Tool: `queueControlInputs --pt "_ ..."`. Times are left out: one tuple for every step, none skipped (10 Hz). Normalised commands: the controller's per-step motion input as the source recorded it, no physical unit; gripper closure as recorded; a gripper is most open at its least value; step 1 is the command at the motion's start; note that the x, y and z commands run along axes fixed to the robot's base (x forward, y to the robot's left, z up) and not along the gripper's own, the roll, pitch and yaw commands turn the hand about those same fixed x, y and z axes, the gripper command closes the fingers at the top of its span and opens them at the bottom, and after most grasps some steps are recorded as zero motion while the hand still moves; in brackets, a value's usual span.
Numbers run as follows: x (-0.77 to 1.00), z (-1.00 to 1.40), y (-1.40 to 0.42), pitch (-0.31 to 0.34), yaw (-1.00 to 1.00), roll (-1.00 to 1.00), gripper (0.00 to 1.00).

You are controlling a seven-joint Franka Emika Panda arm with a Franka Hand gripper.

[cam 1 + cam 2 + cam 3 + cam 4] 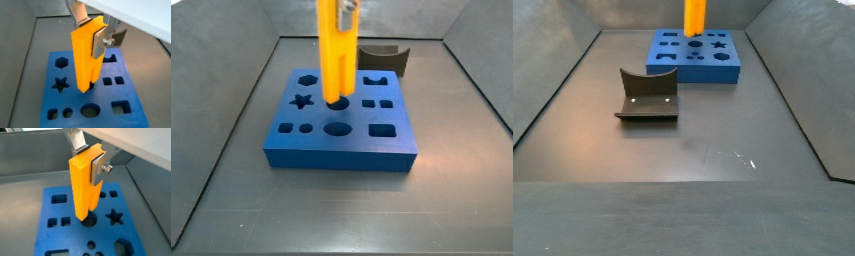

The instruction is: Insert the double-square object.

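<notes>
The double-square object is a long yellow-orange bar held upright; it also shows in the other wrist view and in both side views. My gripper is shut on its upper end, silver fingers pressing its sides. The bar's lower end sits at the top face of the blue block, near the block's middle; I cannot tell whether it is touching or just above. The block has several shaped holes and shows in the other views.
A dark grey curved piece stands behind the block in a side view and in front of it in the other. Grey bin walls surround the floor.
</notes>
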Motion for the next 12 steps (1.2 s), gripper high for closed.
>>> queueControlInputs --pt "0.78 -0.08 0.00 0.000 -0.34 0.12 1.00" --pt "0.50 0.00 0.00 0.000 -0.63 0.05 1.00" --pt "0.36 0.00 0.00 0.000 -0.75 0.01 1.00" --pt "0.30 0.01 0.00 0.000 -0.80 0.00 1.00" --pt "0.27 0.13 0.01 0.000 -0.84 0.00 1.00" --pt "0.23 0.12 0.02 0.000 -0.87 0.00 1.00" --pt "0.18 0.07 0.04 0.000 -0.91 0.00 1.00" --pt "0.17 0.00 0.07 0.000 -0.92 0.00 1.00" --pt "0.17 0.00 0.09 0.000 -0.92 0.01 1.00" --pt "0.22 -0.01 0.11 -0.011 -0.89 0.04 1.00" --pt "0.37 -0.05 0.10 -0.017 -0.77 0.06 1.00" --pt "0.45 -0.06 0.08 -0.004 -0.70 0.07 1.00"
